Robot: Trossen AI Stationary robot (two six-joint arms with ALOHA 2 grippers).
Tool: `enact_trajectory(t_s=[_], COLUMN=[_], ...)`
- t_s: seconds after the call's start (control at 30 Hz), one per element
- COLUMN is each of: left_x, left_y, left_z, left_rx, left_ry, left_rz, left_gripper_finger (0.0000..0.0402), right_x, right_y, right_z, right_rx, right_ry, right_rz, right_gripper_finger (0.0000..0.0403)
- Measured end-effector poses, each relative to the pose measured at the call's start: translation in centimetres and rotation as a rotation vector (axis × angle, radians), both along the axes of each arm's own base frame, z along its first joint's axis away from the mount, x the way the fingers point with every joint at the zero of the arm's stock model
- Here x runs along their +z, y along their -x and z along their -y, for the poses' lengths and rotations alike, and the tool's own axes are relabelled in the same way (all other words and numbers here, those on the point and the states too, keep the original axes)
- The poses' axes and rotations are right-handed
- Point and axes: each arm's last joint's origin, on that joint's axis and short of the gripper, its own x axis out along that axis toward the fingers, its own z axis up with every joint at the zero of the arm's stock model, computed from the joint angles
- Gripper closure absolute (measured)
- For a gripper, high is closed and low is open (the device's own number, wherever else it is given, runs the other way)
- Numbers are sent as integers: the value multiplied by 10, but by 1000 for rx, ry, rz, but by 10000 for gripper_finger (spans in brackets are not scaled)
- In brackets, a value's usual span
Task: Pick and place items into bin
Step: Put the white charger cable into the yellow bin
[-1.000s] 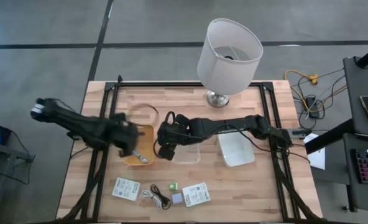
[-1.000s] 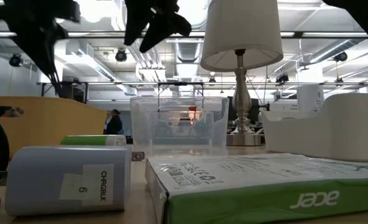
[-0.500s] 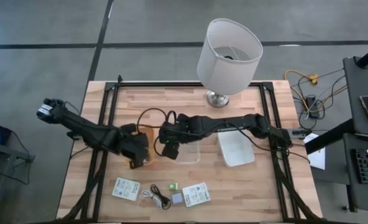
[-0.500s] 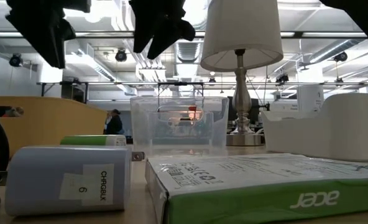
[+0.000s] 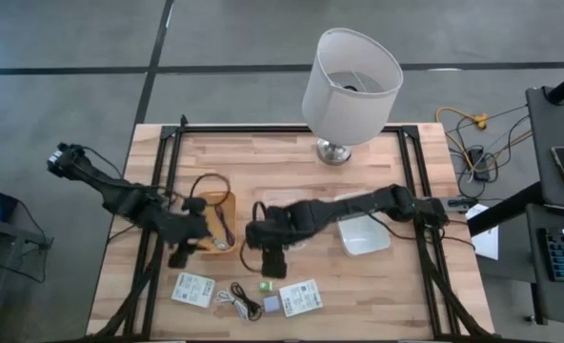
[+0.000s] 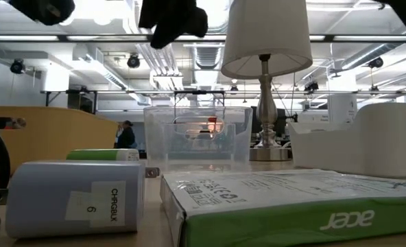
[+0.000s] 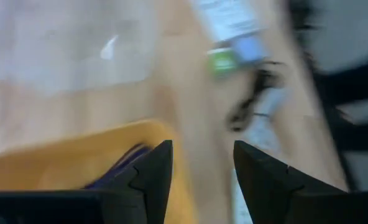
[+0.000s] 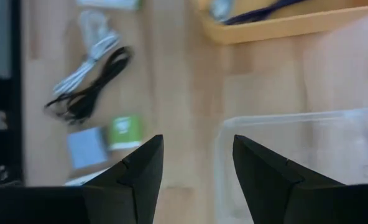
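High view, near edge: two flat white packets with green print are seen lying flat, the left packet (image 5: 192, 289) and the right packet (image 5: 300, 296) well apart, each slightly askew to the table (image 5: 358, 286) edge.
Between the packets: the coiled cables (image 5: 239, 301), one white and one black, are laid together, their long axis slanting across the boards; a green cube (image 5: 266, 285) and a grey-blue cube (image 5: 272, 304) are set just beside each other.
Right gripper (image 5: 270, 263): it is held above the bare wood near the green cube; in the right wrist view its fingers (image 8: 137, 180) are parted and nothing is gripped between them.
Left gripper (image 5: 180, 255): it is held at the near edge of the yellow bin (image 5: 227, 204); in the left wrist view its fingers (image 7: 153, 174) are spread with nothing between them.
Yellow bin contents: a dark cable (image 8: 268, 10) is seen lying inside, running roughly along the bin's length, and looped over the rim.
Clear bin (image 5: 296, 239): placed right of the yellow bin, under the right arm.
White container (image 5: 363, 235): placed further right.
Far edge: a white lamp (image 5: 351, 76) is stood upright.
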Motion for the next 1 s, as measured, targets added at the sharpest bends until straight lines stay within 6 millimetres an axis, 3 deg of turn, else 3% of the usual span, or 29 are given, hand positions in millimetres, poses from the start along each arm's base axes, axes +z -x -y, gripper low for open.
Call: enact_trajectory(t_s=[0.13,0.33,0.53,0.8,1.0], left_x=[-18,-53,-65,-97,-116], left_y=[9,5,-21,-61,-82], left_z=[19,56,89,130,144], left_rx=[-219,-378,-337,-331,-270], left_ry=[20,64,20,-84,-188], left_rz=[19,-15,28,-76,-118], left_gripper_finger=[246,246,246,246,246], right_x=[0,-1,-2,-3,-4], right_y=[7,21,39,62,79], right_z=[-25,-59,-93,-132,-153], right_rx=[3,-71,-66,-128,-188], right_ry=[51,30,39,88,89], right_rz=[13,-8,-23,23,21], right_gripper_finger=[223,223,223,223,223])
